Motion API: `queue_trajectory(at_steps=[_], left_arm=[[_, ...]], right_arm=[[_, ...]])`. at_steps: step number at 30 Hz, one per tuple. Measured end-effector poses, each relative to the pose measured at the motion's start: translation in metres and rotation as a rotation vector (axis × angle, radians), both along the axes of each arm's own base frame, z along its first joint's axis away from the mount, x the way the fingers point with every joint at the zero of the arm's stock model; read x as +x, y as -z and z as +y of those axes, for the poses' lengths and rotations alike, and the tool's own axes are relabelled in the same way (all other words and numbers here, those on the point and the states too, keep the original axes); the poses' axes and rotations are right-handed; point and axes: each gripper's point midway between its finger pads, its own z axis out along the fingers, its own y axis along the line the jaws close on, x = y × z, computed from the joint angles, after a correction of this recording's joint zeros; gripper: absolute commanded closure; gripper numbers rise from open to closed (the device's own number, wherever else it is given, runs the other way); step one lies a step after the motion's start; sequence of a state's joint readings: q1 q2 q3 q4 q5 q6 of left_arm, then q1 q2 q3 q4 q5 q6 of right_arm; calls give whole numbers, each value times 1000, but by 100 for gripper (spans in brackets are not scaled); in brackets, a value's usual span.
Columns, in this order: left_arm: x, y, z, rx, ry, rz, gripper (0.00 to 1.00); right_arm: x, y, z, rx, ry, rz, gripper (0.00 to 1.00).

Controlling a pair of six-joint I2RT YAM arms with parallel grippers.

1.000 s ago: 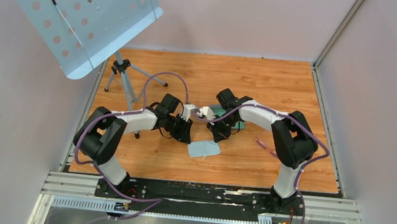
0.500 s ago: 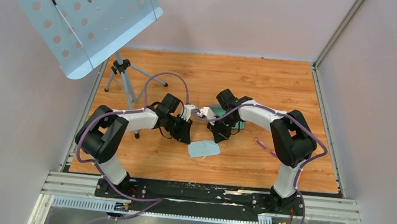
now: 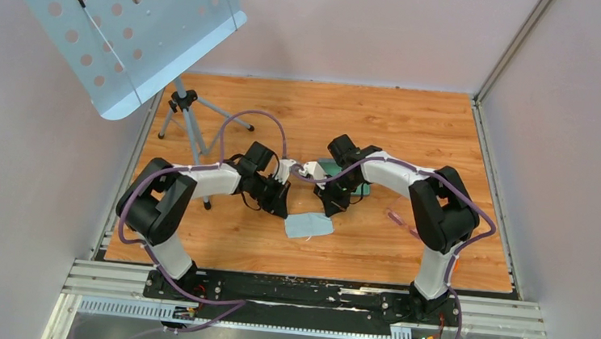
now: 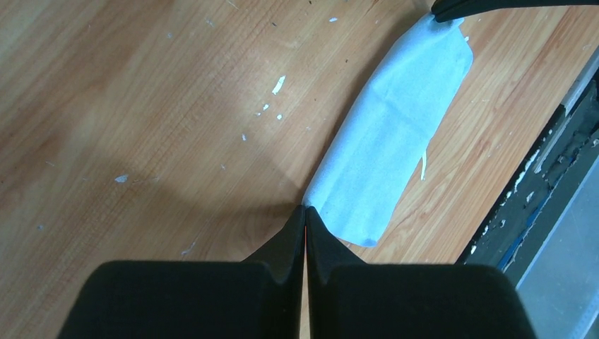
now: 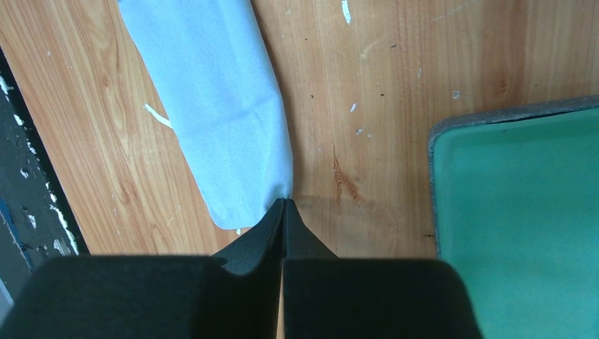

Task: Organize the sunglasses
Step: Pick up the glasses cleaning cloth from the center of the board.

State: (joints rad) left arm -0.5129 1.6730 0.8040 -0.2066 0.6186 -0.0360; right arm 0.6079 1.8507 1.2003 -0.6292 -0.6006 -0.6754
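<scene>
Both the left gripper (image 4: 304,219) and the right gripper (image 5: 284,212) are pressed together, each at a corner of the cloth (image 3: 309,225). The sunglasses (image 3: 397,220) lie near the tabletop's right edge, their long axis slanting far-left to near-right, well apart from both grippers.

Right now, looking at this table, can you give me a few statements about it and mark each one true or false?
1. Both end effectors are wide open. False: the left end effector and right end effector are shut, each on a corner of the cloth.
2. The case lies open, showing a teal inside. True.
3. The sunglasses are in the case. False: they lie on the table beside the right arm, apart from the case.
4. A music stand is at the far left. True.
</scene>
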Motion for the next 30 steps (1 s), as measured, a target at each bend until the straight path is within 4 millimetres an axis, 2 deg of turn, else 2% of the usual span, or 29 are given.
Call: queue_trajectory(at_steps=[6, 17, 30], left_arm=[[0, -5, -3, -22, -12, -6, 100], [7, -33, -23, -120, -34, -50, 100], [39, -51, -54, -153, -78, -157, 100]], right_arm=[[3, -3, 0, -7, 26, -4, 100], [18, -26, -8, -20, 58, -113, 100], [40, -23, -45, -103, 154, -140, 100]])
